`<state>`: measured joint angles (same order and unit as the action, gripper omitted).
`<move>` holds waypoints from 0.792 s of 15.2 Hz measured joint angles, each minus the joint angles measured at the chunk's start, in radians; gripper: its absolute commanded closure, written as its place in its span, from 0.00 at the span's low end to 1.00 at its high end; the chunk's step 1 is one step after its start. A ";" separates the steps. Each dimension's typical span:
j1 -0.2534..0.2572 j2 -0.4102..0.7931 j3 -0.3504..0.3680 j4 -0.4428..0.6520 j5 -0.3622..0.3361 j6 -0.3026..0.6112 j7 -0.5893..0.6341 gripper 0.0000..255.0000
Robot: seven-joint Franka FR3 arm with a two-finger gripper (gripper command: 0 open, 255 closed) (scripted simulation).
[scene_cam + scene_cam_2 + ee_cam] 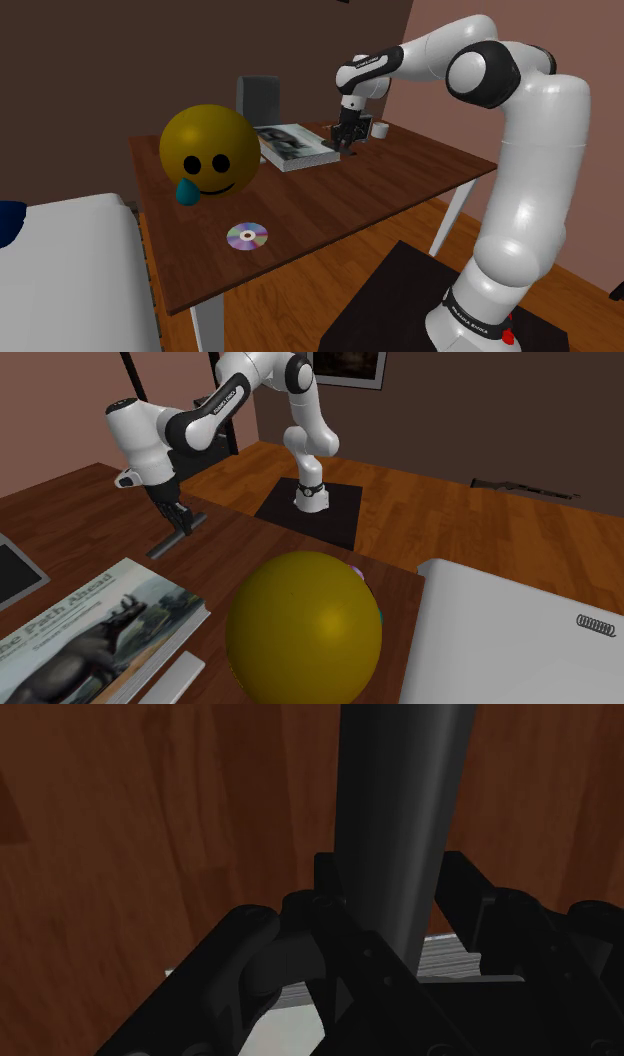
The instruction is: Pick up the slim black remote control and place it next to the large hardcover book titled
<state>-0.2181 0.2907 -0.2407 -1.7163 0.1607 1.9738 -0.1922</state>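
My black gripper [346,138] is shut on the slim dark remote [175,538], which slants down from the fingers toward the brown wooden table [330,205]. I cannot tell whether its low end touches the wood. In the wrist view the remote [398,814] runs straight out from between the fingers [250,954]. The large hardcover book [292,145], with a rhino on its cover [88,634], lies flat right beside the gripper, toward the shoulder view's left. Its white page edge [452,954] shows just behind the fingers.
A big yellow smiley ball [210,150] stands on the table left of the book. A CD [247,236] lies near the front edge. A grey box [258,98] sits behind the book, a white mug [380,129] behind the gripper. A white surface [520,632] adjoins the table.
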 measured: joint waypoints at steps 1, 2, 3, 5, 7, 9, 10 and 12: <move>-0.002 0.005 -0.001 -0.003 0.002 0.007 -0.005 1.00; -0.005 0.014 -0.001 -0.005 0.005 0.018 -0.009 1.00; -0.005 0.021 0.000 -0.009 0.007 0.029 -0.011 1.00; -0.005 0.028 0.002 -0.024 0.010 0.050 -0.014 1.00; -0.005 0.038 0.003 -0.035 0.014 0.071 -0.018 1.00; -0.006 0.048 0.005 -0.051 0.018 0.096 -0.022 1.00; -0.006 0.054 0.005 -0.056 0.021 0.107 -0.024 1.00; -0.008 0.065 0.007 -0.071 0.026 0.132 -0.029 1.00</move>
<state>-0.2257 0.3555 -0.2339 -1.7873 0.1863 2.1055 -0.2215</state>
